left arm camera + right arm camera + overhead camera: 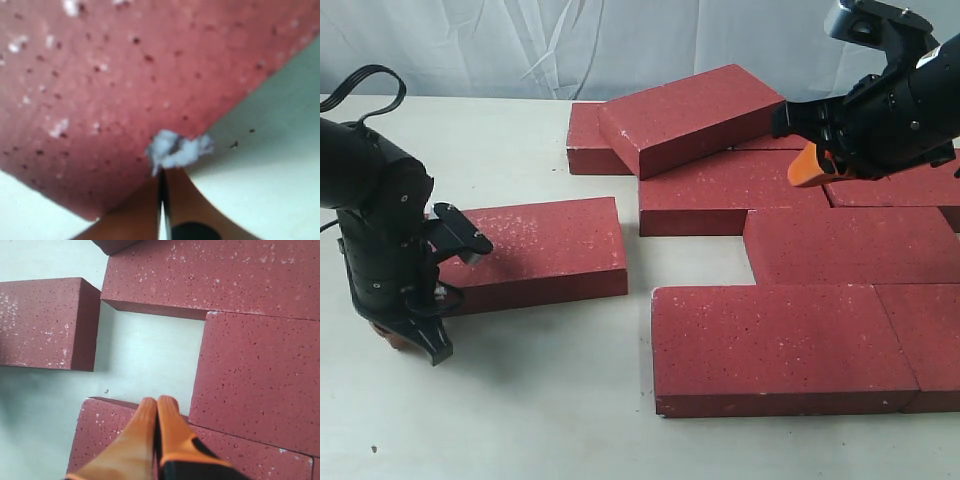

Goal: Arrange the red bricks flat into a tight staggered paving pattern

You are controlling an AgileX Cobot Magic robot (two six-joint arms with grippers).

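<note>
1. I count eight red bricks for certain on the surface; a sliver of red far behind the stacked one may be a ninth, I cannot tell
2. One lone brick lies flat at the left, with a strip of bare surface between it and the group
3. Seven sit grouped to the right. Two in the near row lie flat with ends touching, the right one cut off by the edge of the view
4. One middle brick lies flat behind them, offset across their joint
5. Two more lie flat in the row beyond, and one far-left brick is partly covered
6. One askew brick rests tilted on top of the far ones
7. I have two tools. My left tool points down at the near-left end of the lone brick, fingers pressed together with only a thin line between them, tips right at a brick corner marked by a white chip; I cannot tell if they touch it
8. My right tool is over the far right of the group, its orange fingers pressed together and pinching nothing
</note>
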